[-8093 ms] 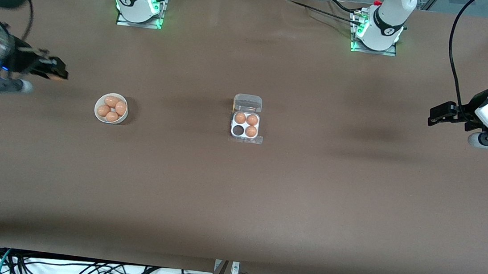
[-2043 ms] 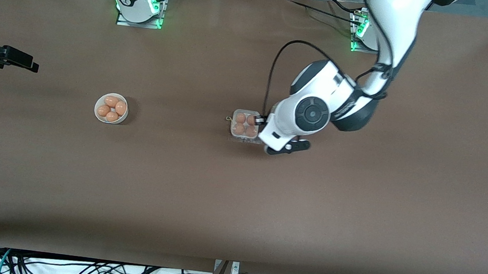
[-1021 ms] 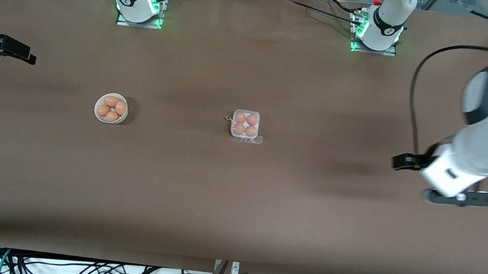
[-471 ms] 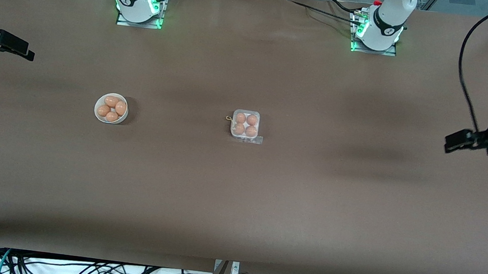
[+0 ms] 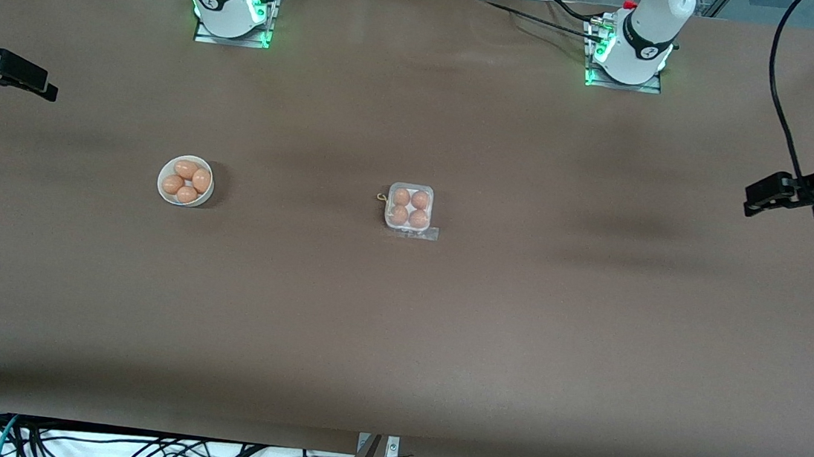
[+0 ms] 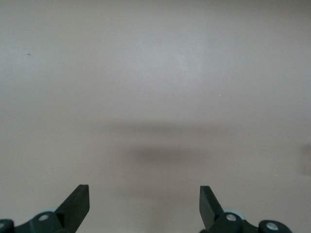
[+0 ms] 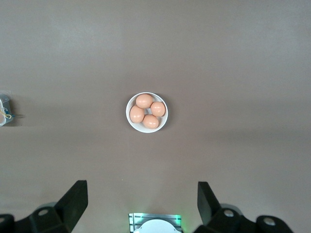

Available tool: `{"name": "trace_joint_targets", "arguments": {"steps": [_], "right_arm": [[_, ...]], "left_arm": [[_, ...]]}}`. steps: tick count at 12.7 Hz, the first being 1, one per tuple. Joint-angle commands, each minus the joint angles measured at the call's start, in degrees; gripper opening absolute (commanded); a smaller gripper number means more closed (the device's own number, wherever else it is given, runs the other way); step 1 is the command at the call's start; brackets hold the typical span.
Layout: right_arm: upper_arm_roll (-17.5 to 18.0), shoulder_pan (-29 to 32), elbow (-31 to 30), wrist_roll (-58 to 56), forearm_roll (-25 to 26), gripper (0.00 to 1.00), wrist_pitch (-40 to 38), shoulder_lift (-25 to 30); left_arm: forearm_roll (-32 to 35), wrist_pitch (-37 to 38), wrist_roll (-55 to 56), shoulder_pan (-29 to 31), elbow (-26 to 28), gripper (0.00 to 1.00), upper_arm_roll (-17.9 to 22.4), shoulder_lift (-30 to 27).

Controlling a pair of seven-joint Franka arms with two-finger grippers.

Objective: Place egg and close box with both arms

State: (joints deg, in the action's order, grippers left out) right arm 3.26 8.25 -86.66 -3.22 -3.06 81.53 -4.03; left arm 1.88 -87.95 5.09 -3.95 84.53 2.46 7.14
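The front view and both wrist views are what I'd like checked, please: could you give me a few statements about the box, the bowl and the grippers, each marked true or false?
1. The box has its lid shut over four eggs. True.
2. The white bowl is empty. False: it holds four eggs.
3. The left gripper is open over bare table. True.
4. The right gripper is shut on an egg. False: it is open and holds nothing.
5. The bowl lies toward the left arm's end of the table from the box. False: it lies toward the right arm's end.
6. Neither gripper touches the box. True.
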Motion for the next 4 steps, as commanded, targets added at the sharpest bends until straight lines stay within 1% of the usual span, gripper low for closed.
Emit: {"name": "trace_joint_targets", "arguments": {"steps": [1, 4], "right_arm": [[1.0, 1.1, -0.1, -0.2, 0.3, 1.00, -0.8, 0.7], [1.0, 1.2, -0.2, -0.3, 0.3, 1.00, -0.8, 0.8]], "left_arm": [[-2.9, -1.1, -1.1, -0.7, 3.7, 1.00, 1.1, -4.1], [-4.3, -1.0, -1.1, -0.6, 4.7, 1.00, 1.2, -4.1]]}}
